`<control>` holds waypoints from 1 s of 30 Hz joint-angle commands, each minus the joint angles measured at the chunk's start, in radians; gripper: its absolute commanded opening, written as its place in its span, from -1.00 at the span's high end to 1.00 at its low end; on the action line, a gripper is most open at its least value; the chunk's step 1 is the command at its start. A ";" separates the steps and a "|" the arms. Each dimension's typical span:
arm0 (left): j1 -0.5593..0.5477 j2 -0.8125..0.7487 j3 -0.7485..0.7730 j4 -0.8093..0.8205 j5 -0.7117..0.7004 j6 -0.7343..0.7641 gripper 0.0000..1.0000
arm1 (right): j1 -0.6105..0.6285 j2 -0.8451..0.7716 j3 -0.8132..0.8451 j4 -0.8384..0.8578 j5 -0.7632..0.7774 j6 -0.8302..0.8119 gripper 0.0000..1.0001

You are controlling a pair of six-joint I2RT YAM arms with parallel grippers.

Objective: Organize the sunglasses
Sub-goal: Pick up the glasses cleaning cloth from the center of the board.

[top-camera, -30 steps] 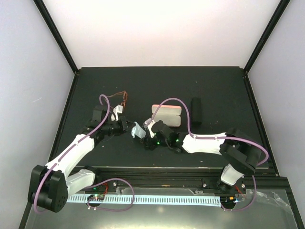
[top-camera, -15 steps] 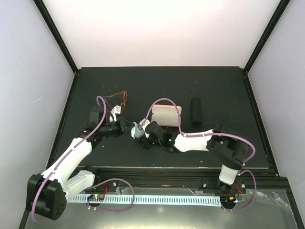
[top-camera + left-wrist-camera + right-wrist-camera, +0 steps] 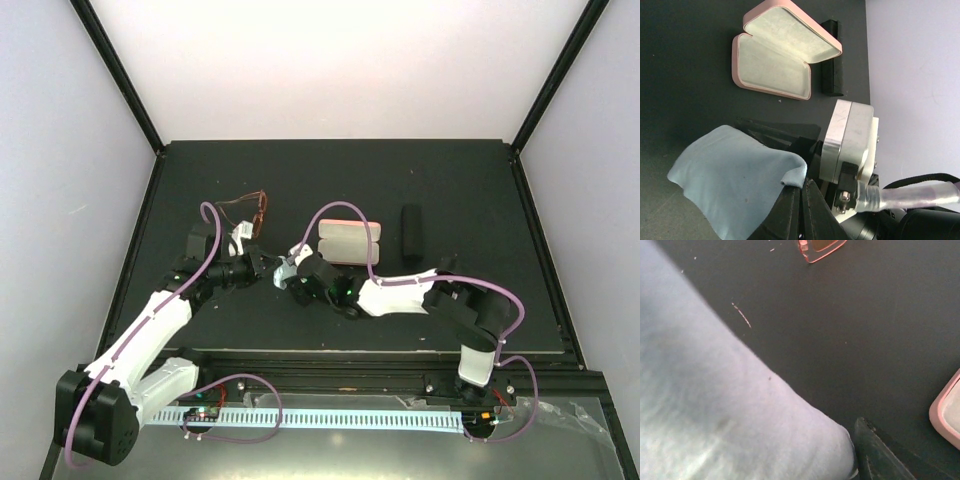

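Two grippers sat close together at a light blue cloth. Our left gripper was pinched on its edge; we could not tell the right gripper's jaws. Beyond, on the dark matte table, lay an open pink case, a black case and, far left, the amber sunglasses, under pale walls.

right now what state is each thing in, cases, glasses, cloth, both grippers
pink case: open, empty
black case: shut
sunglasses: loose on the table, outside any case
light blue cloth: pinched at one edge by the left gripper
left gripper: shut on the cloth
right gripper: at the cloth, grip hidden
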 commanded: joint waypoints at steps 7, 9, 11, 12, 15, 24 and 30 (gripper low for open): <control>-0.004 0.032 0.037 -0.041 -0.032 0.040 0.97 | 0.010 -0.125 -0.111 -0.012 0.017 0.083 0.92; -0.003 0.045 0.044 -0.050 -0.031 0.050 0.97 | 0.010 -0.158 -0.129 -0.034 -0.042 0.092 0.98; -0.004 0.058 0.051 -0.063 -0.026 0.066 0.97 | 0.010 -0.190 -0.136 -0.062 -0.158 0.098 0.98; -0.004 0.066 0.055 -0.068 -0.021 0.074 0.97 | 0.010 -0.203 -0.133 -0.083 -0.226 0.104 0.98; -0.004 0.092 0.068 -0.096 -0.016 0.109 0.95 | 0.010 -0.220 -0.111 -0.150 -0.434 0.127 0.98; -0.004 0.204 0.094 -0.165 -0.028 0.221 0.84 | -0.001 -0.162 -0.084 -0.253 -0.740 0.288 0.98; -0.011 0.306 0.057 -0.088 -0.013 0.229 0.76 | -0.041 -0.114 -0.107 -0.260 -0.691 0.348 0.98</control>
